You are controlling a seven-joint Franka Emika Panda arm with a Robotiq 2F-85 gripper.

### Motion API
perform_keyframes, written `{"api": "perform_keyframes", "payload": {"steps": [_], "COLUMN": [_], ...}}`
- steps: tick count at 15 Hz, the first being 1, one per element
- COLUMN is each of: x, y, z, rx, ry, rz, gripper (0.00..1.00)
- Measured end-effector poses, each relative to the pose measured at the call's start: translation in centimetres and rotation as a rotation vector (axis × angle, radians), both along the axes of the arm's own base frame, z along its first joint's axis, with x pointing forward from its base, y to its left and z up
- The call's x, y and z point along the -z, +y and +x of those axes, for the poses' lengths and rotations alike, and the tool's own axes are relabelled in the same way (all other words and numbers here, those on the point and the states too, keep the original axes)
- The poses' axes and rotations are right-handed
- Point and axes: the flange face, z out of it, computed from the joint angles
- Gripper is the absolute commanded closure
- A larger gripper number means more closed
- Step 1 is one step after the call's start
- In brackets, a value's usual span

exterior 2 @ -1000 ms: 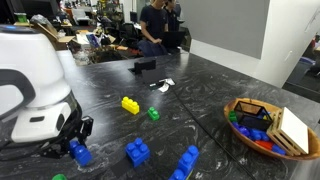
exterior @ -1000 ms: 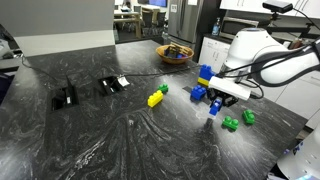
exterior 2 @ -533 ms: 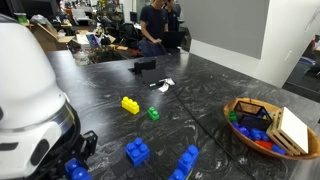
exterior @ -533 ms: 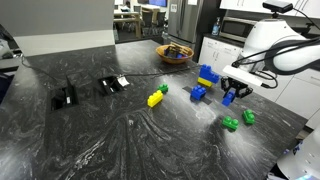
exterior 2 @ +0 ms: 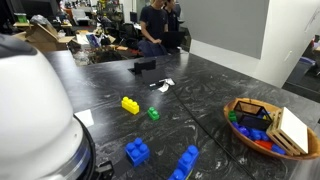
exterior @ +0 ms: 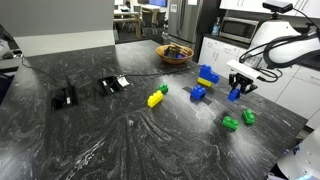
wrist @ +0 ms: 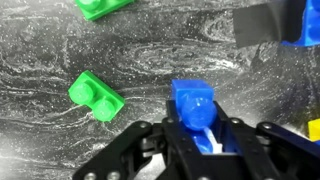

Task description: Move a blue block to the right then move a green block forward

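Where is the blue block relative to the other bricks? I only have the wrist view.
Observer: In an exterior view the blue block, shut in the jaws of the gripper, is just image-right of the blue-and-yellow stack.
Reviewer: Any other blue pieces nearby?
Observer: A squat blue brick lies on the table beside the stack, apart from the held block.
Reviewer: What's beyond the stack?
Observer: A bowl, near the table's far edge.
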Motion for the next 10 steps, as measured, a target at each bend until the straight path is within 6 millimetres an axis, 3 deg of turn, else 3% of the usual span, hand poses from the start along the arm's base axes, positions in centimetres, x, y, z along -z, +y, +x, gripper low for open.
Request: {"api": "perform_keyframes", "payload": {"steps": [10], "x": [5.1], "y": [0.1], "z": [1.6], "rx": [0.283], "ry": [0.057], "rz": [0.090], "gripper": [0.90]}}
